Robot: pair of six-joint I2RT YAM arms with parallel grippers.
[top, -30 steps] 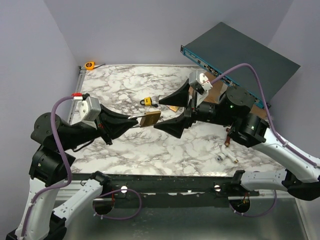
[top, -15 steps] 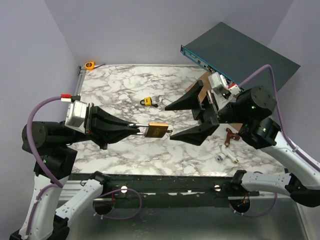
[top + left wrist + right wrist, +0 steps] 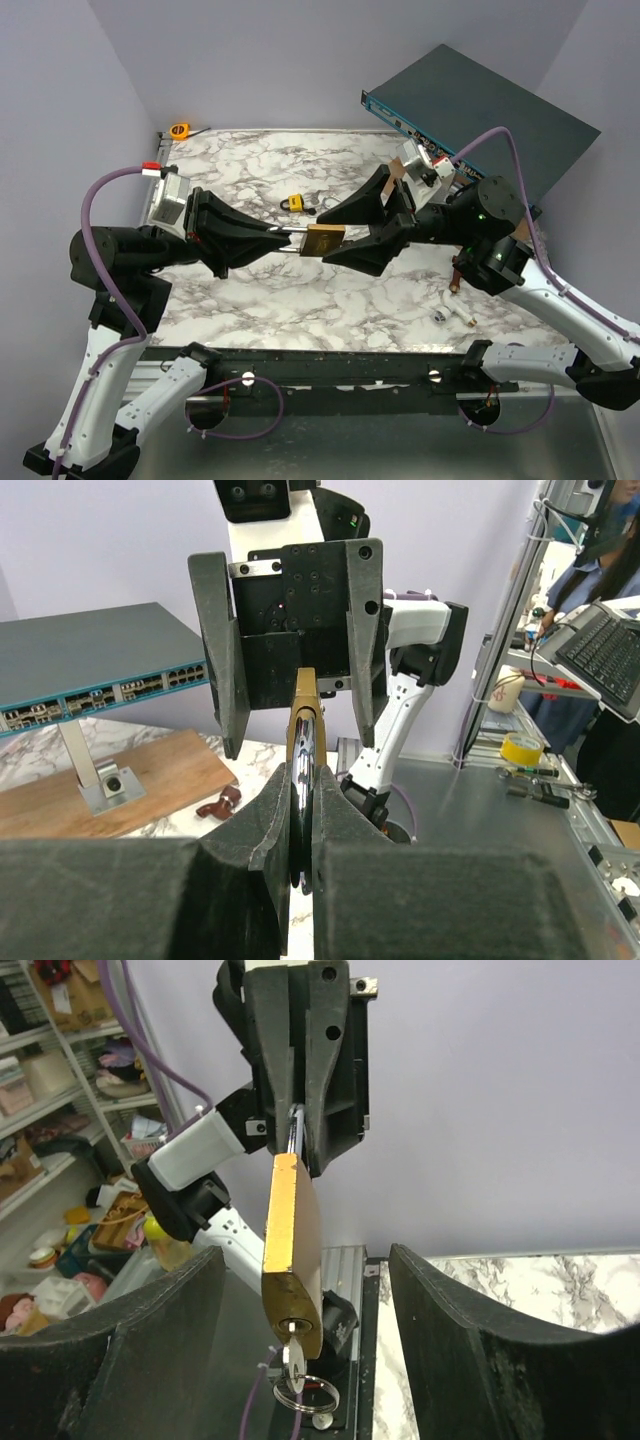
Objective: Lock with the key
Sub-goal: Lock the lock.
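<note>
My left gripper [image 3: 288,236] is shut on the steel shackle of a brass padlock [image 3: 326,241] and holds it in the air above the marble table [image 3: 250,170]. In the left wrist view the shackle [image 3: 302,800] sits between the shut fingers, with the brass body [image 3: 305,705] edge-on beyond. My right gripper [image 3: 338,238] is open, with one finger on each side of the padlock body, not touching it. In the right wrist view the padlock [image 3: 292,1250] hangs between the spread fingers [image 3: 150,1345]. A silver key [image 3: 296,1352] with a ring [image 3: 308,1396] sits in its keyhole.
A small yellow padlock [image 3: 292,203] lies on the table behind the held one. A network switch [image 3: 480,100] stands on a wooden board [image 3: 425,185] at the back right. A red-brown object [image 3: 458,273] and a small silver part [image 3: 445,313] lie at the right. An orange tape measure [image 3: 180,130] is at the back left.
The left arm has lifted the padlock back and slightly right. The right gripper has come left, and its open fingers now straddle the padlock body.
</note>
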